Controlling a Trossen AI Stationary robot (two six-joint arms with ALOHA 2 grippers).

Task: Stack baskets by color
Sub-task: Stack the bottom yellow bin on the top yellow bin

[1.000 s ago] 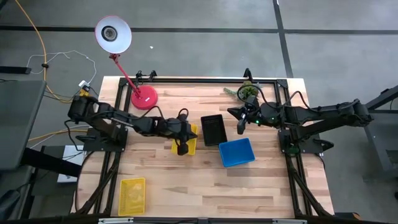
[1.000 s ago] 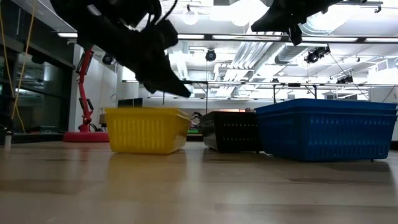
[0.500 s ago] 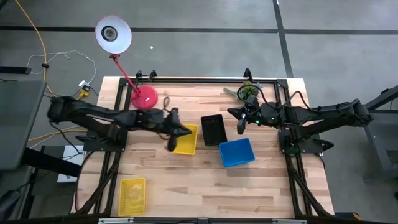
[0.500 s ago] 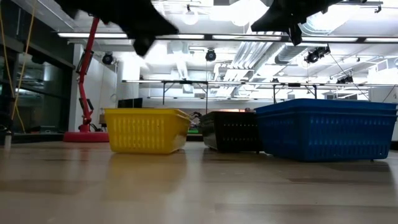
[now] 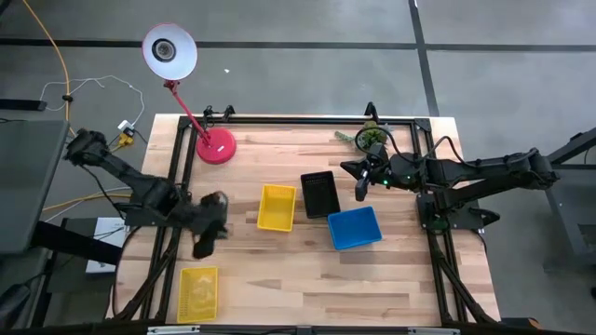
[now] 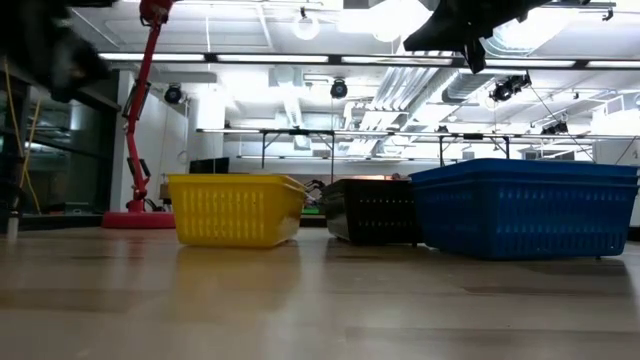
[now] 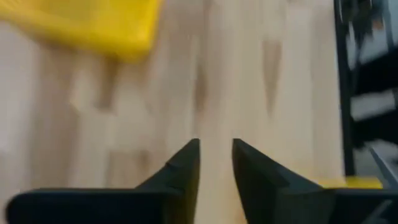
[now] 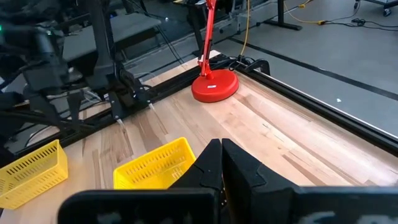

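Three baskets stand on their bottoms in the middle of the table: a yellow basket (image 5: 277, 207) (image 6: 235, 208), a black basket (image 5: 319, 194) (image 6: 375, 210) and a blue basket (image 5: 354, 227) (image 6: 520, 210). A second yellow basket (image 5: 197, 292) (image 7: 87, 25) sits near the front left corner. My left gripper (image 5: 203, 240) (image 7: 216, 149) hangs over bare wood between the two yellow baskets, open by a narrow gap, with nothing in it. My right gripper (image 5: 361, 189) (image 8: 221, 152) hovers shut above the table, just right of the black basket.
A red lamp stands with its round base (image 5: 215, 146) (image 8: 214, 87) at the far left of the table, its head out past the edge. A black frame rail (image 5: 307, 119) runs along the far edge. Bare wood (image 5: 307, 279) lies across the near half.
My left gripper has drawn back from the middle yellow basket toward the table's left and near edges, rising and turning as it went. The yellow basket stands where it was. My right arm has kept still.
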